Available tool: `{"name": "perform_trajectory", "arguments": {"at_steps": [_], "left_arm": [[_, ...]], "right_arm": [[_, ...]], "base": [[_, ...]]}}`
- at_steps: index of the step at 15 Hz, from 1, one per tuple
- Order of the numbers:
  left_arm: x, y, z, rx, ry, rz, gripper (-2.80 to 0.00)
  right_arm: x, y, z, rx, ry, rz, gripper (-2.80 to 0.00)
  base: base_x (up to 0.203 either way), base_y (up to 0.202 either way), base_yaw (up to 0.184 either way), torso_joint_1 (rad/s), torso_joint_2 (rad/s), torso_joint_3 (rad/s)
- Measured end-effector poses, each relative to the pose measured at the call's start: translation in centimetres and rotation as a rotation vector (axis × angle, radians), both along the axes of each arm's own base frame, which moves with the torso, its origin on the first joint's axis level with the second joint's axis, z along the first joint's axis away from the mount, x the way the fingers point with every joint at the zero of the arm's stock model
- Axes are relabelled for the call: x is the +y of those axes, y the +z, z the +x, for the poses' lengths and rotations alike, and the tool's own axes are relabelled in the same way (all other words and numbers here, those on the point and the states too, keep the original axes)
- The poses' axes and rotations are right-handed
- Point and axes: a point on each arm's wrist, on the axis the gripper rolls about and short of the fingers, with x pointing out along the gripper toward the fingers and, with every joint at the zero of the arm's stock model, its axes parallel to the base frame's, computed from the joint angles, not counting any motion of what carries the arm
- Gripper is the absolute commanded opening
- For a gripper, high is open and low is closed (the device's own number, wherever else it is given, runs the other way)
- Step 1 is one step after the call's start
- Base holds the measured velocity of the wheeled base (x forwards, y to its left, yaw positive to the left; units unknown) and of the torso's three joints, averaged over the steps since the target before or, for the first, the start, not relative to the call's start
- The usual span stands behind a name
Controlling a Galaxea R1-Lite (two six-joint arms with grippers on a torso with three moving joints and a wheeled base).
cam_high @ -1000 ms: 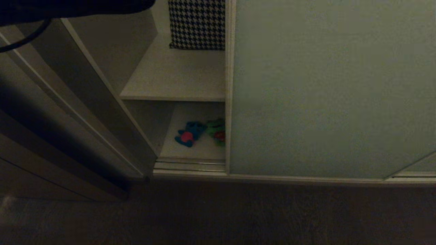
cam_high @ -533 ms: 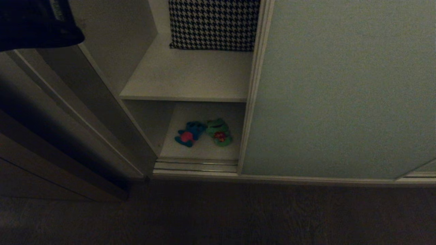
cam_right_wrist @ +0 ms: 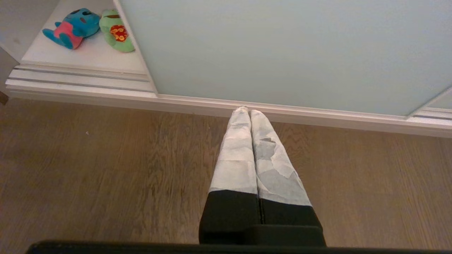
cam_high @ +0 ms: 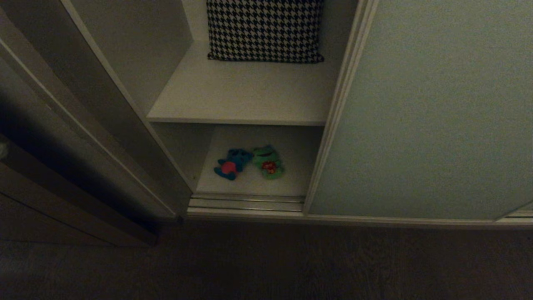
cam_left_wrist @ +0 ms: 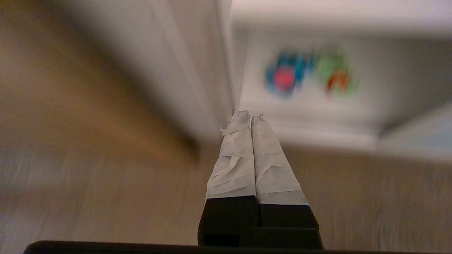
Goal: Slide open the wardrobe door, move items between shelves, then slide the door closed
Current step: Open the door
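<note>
My left hand (cam_left_wrist: 250,116) and right hand (cam_right_wrist: 245,111) are both pressed closed and empty above the floor (cam_right_wrist: 106,169), the sliding wardrobe door (cam_high: 437,108) stands partly open, and the blue toy (cam_high: 230,163) lies touching the green frog (cam_high: 268,162) on the bottom shelf (cam_high: 291,179).

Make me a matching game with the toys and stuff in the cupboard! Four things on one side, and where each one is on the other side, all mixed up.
Things:
1. blue plush toy with a pink belly
2. green plush frog with a red belly
3. black-and-white houndstooth cushion
4. pale grey-green sliding wardrobe door

Places:
A. on the upper white shelf
B. on the bottom white shelf, nearer the door
C. covering the cupboard's right part
D. on the bottom white shelf, nearer the cupboard's left wall

Pairs: 1-D, 2-B, 3-A, 4-C
</note>
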Motion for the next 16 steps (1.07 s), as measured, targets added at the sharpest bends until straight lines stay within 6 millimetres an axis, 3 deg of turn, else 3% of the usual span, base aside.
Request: {"name": "perform_trajectory", "arguments": {"at_steps": [3, 6, 8, 16], "left_arm": [[0.3, -5.8, -5.3, 0.068, 0.005, 0.001, -2.80], [0.5, -11.0, -8.6, 0.076, 0.004, 0.005, -2.80], [0.5, -13.6, -9.3, 0.087, 0.005, 0.004, -2.80], [0.2, -20.8, -10.4, 0.018, -0.057, 0.043, -2.80]], "right_arm": [[0.0, 0.0, 0.0, 0.000, 0.000, 0.000, -2.80], [0.0, 0.0, 0.0, 0.000, 0.000, 0.000, -2.80], [0.0, 0.0, 0.0, 0.000, 0.000, 0.000, -2.80], [0.0, 0.0, 0.0, 0.000, 0.000, 0.000, -2.80]], "base": [[0.000, 0.000, 0.000, 0.000, 0.00, 0.000], [0.000, 0.000, 0.000, 0.000, 0.00, 0.000], [0.000, 0.000, 0.000, 0.000, 0.00, 0.000], [0.000, 0.000, 0.000, 0.000, 0.00, 0.000]]}}
